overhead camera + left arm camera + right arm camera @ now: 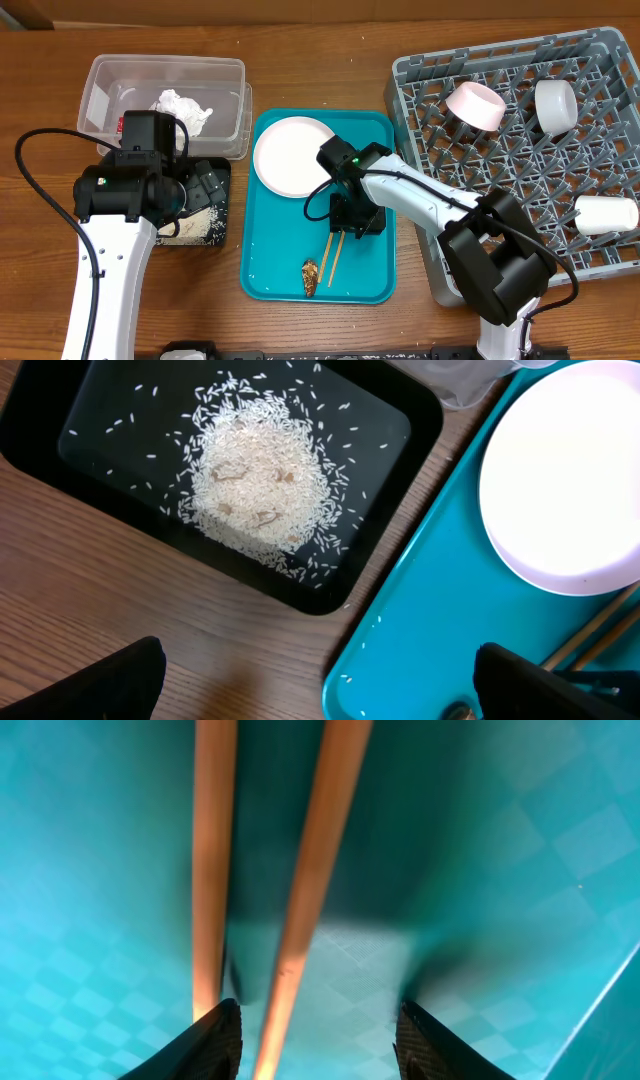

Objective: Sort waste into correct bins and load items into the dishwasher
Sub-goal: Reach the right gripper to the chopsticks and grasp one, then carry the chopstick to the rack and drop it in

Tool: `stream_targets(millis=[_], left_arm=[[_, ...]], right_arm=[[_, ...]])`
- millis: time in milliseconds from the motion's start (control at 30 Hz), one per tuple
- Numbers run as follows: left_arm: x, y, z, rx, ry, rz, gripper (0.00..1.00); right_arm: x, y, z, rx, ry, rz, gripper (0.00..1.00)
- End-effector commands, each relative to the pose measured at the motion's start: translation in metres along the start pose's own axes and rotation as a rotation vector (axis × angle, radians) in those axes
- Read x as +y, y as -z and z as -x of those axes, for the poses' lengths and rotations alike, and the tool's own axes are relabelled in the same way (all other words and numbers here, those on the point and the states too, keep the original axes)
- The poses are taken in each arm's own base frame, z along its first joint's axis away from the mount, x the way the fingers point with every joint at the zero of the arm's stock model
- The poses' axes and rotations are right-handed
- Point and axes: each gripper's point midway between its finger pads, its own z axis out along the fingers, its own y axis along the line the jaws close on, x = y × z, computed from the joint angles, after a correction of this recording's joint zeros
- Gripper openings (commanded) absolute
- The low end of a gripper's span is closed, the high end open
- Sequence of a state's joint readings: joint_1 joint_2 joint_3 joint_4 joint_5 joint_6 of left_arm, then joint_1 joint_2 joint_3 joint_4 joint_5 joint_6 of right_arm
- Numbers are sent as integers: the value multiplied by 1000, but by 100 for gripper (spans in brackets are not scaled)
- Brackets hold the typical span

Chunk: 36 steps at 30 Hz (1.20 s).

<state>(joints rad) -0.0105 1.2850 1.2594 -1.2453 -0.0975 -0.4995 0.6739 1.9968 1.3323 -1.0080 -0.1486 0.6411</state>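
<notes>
**Q:** Where do we find the chopsticks?

**A:** We see the wooden chopsticks (318, 850) lying flat on the teal tray (270, 270). The right gripper (318, 1032) is directly over them with its jaws spread. One stick runs between the fingers (218, 1042), the other meets the edge of one finger, and nothing is pinched.

**Q:** What surrounds them?

**A:** On the same tray we note the brown food scrap (311, 277) just beside the sticks' lower ends and the white plate (293, 155) at the far end. The left gripper (320, 695), likewise spread, hangs by the black tray (100, 420) holding rice (260, 480). A napkin (182, 108) lies in the clear tub (165, 70). A pink bowl (474, 105) sits in the grey rack (520, 160).
</notes>
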Motion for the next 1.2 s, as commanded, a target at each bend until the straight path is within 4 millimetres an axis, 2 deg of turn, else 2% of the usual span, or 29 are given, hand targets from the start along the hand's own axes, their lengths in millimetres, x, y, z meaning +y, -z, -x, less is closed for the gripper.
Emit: stream_targets(millis=[0,33,67,133,233,300,667,800,967,1100,1167], left_arm=[[-1,2,3,-5,17,-8,100],[-1,2,3,-5,15,-8,100],[-1,2,3,-6,15,-8,100],[-1,2,2,-4,14,-10,100],[-2,2,2,0,14,-12,100],[-2,2,2,1,14,-12,100],[-2,2,1,2,14,-12,100],[-2,2,1,1,14,-12,100],[-2,2,2,1,13,-13,100],[-2,2,1,1,14,-13,100],[-2,2,2,1,14,-13,100]], right_arm=[[-3,-6,2,-3,-28,-19,52],[-3,-6,2,-2,-28,-20,52],[-4,-6,1,0,-28,-24,47],[-5,-6,0,4,-33,-29,28],[-15,-6,1,-9,-76,-77,12],[-18,-5,-1,-3,-78,-93,6],[-21,0,-5,19,-27,-102,4],[-21,27,3,-12,32,-77,4],[-23,85,15,-101,160,-14,4],[-43,135,16,-147,241,2,4],[-57,153,15,-165,274,5,4]])
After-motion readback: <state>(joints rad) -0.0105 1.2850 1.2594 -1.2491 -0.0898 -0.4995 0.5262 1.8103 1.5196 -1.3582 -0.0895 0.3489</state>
